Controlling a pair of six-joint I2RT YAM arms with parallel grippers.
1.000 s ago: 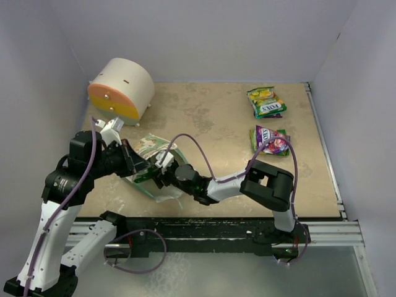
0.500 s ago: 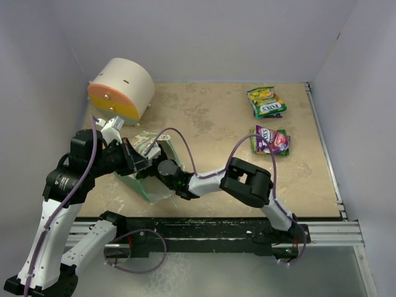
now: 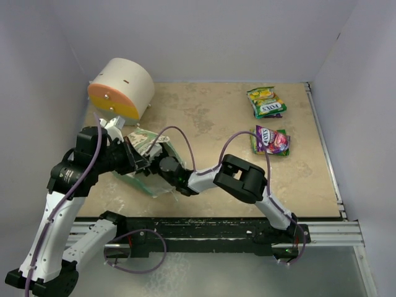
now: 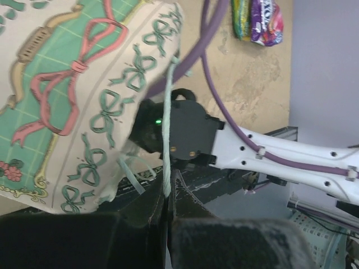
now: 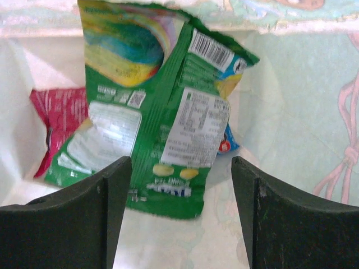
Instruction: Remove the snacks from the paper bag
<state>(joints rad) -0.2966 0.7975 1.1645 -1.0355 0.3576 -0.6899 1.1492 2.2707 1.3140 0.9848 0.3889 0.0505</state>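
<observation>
Beige stone-look table (image 3: 210, 124), pale walls around. Left arm bent over paper bag (image 3: 143, 143), left gripper (image 4: 168, 193) pinched tight on string handle (image 4: 167, 140). Right arm stretched low into bag mouth, right gripper (image 5: 180, 168) wide, straddling green packet (image 5: 168, 112), not clamped. Pink packet (image 5: 56, 123) behind. FOX'S packet (image 3: 266, 102), purple packet (image 3: 271, 141) out on table, far right.

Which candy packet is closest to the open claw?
The green packet with the barcode, inside the paper bag, ahead of the right gripper. The pink one sits behind it; FOX'S and purple lie on the table.
</observation>
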